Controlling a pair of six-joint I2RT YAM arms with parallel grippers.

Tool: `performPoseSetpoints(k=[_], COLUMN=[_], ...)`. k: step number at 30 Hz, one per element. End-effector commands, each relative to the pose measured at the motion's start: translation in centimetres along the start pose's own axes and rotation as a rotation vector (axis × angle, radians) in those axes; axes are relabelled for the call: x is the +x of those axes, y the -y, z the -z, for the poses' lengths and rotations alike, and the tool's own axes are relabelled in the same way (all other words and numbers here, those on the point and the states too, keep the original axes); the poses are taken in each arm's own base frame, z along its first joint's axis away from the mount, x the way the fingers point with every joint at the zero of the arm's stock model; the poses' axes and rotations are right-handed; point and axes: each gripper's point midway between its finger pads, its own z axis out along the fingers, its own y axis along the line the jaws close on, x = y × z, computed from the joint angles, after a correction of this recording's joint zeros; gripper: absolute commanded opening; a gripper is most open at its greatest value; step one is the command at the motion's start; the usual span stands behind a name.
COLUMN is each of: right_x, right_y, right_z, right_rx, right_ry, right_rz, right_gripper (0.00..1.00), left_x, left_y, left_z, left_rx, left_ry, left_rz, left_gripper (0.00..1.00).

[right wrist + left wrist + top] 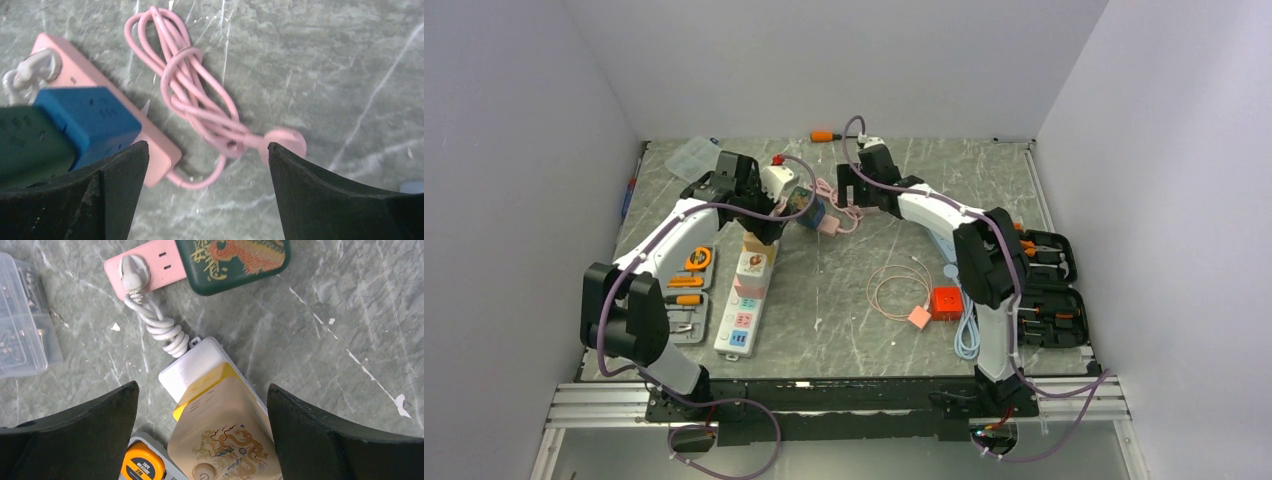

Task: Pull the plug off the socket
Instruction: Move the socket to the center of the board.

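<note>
Marble tabletop; both grippers spread, nothing clasped.
White socket is seen left of centre from above; its beige plug is resolved only by left wrist, between left gripper fingers; right gripper is framed over pink cord.

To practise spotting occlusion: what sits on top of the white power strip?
A beige dragon-printed plug block sits on the white power strip, partly over its yellow panel. Its prongs and the outlet beneath are covered, so they cannot be seen.
</note>
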Motion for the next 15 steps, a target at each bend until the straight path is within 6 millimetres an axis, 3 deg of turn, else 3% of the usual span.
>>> performPoseSetpoints(k=[1, 5, 9, 12, 15], right_x=[-2.1, -0.9, 0.7, 2.5, 5.0], right_y=[-0.5, 0.5, 1.4, 1.4, 1.6], right_z=[-2.7, -4.8, -5.3, -5.0, -4.1], right_rx=[-0.002, 0.040, 0.053, 0.035, 0.021], right_ry=[0.018, -0.030, -0.068, -0.102, -0.151], right_rz=[0.000, 0.003, -0.008, -0.015, -0.036], right_gripper=[0.90, 0.88, 0.81, 0.68, 0.49], left_x=[2.6, 1.5, -0.1, -1.4, -2.6], left_y=[-0.4, -0.1, 0.1, -0.2, -0.7], left_z=[1.5, 2.2, 3.3, 4.1, 4.8], left_rx=[0.001, 0.018, 0.036, 0.027, 0.013], left_ry=[-0.083, -0.057, -0.022, 0.005, 0.027], left_rz=[0.028, 0.063, 0.091, 0.106, 0.115], left_gripper=[0.99, 0.99, 0.99, 0.99, 0.99])
